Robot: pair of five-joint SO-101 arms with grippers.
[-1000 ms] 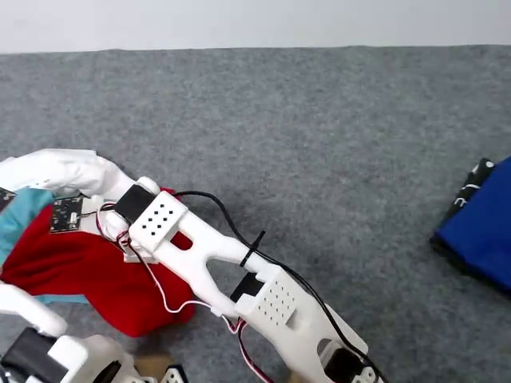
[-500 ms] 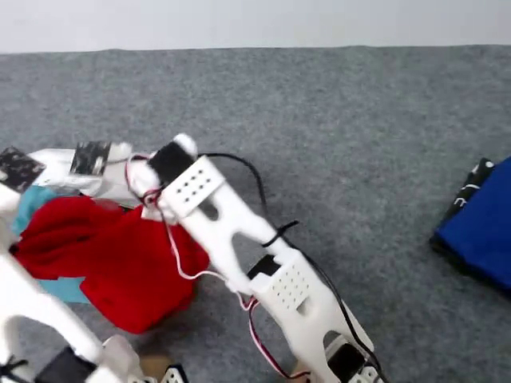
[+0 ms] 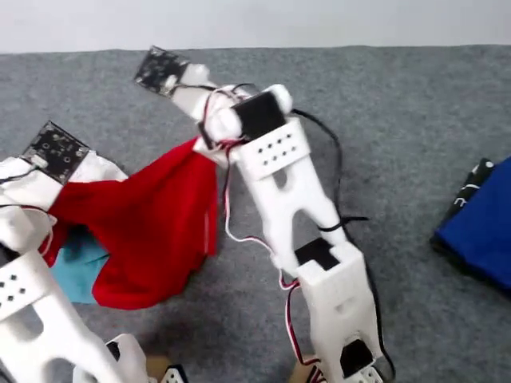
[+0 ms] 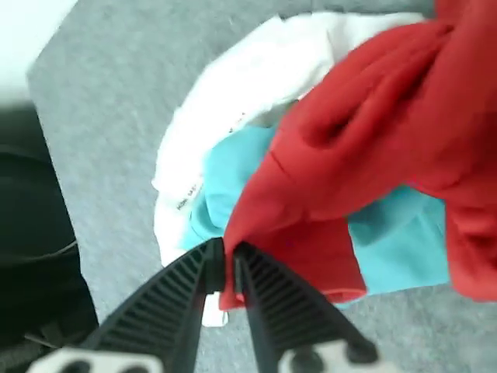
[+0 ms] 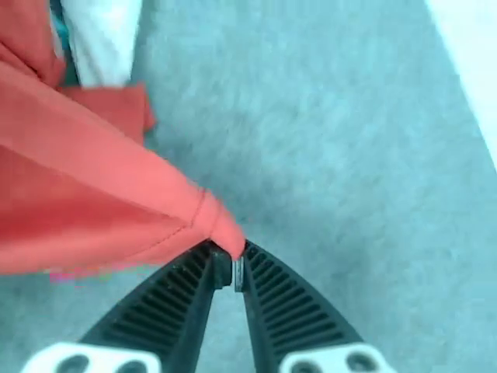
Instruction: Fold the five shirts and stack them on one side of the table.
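Right tool (image 5: 233, 266) and left tool (image 4: 223, 266) each pinch tight on the soft red cloth shirt (image 3: 152, 231).
It hangs between them over the grey felt surface (image 3: 383, 144). It looks light and floppy, best held by its edges.

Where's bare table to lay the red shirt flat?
Bare grey table between the right arm and the blue shirt, plus the far strip by the wall. Crowded left: red shirt hangs over the teal shirt and white shirt.
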